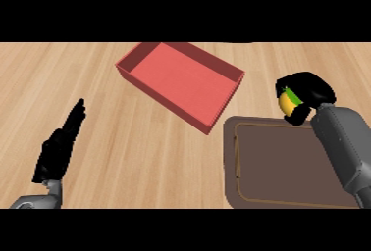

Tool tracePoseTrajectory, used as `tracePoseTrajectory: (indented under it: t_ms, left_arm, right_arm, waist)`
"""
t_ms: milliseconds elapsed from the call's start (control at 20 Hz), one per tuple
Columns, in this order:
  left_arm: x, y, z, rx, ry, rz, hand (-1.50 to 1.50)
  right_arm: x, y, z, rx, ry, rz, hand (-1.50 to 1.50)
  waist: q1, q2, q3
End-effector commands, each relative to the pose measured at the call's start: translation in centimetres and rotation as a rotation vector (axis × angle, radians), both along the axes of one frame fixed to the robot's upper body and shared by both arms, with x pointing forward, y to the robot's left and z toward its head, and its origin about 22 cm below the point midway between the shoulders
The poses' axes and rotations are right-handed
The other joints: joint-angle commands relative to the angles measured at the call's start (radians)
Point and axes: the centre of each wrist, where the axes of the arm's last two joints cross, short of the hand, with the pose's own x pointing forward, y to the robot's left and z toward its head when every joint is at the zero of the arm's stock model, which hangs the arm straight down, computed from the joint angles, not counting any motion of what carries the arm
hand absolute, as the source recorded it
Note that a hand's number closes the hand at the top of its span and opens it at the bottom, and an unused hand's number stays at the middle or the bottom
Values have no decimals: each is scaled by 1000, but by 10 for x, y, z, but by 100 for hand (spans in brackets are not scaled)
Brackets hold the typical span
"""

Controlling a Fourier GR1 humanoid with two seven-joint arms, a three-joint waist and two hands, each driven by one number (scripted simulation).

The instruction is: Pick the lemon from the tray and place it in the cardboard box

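the right robot hand [304, 95] curls around the lemon [288, 102], lifted above the far edge of the brown tray [290, 166], apparently to carry it left to the red open-topped box [185, 83]. the left robot hand [62, 144] rests with fingers straight at the left. everything sits on a light wooden table [130, 162].

Red box [185, 83], brown tray [290, 166] with thin tan line, yellow-green lemon [289, 102], black hands, pale wood-grain counter [145, 162]
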Motion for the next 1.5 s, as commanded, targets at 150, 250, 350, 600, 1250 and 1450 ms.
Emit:
tracePoseTrajectory:
  t_ms: [150,250,350,600,1250,1450]
  left_arm:
    - [5,0,5,-2,-4,27,0]
    - [-1,3,-16,-1,5,9,0]
    - [4,4,-6,-2,6,25,0]
    - [-10,3,-9,1,14,54,0]
    - [-8,-13,-9,7,14,40,0]
    - [3,7,7,9,3,20,0]
  right_arm:
    - [35,16,34,-11,-149,-21,150]
    - [41,13,48,30,-183,-40,150]
    - [45,-4,64,96,-182,-15,150]
    - [52,26,86,435,-269,174,150]
    - [62,136,152,661,-235,364,150]
    - [71,159,179,625,-233,323,150]
  waist:
    - [-15,-4,0]
    - [-20,-4,-1]
    - [-20,-4,0]
    - [-40,-16,0]
    - [-44,-17,-2]
    - [-24,-8,-2]
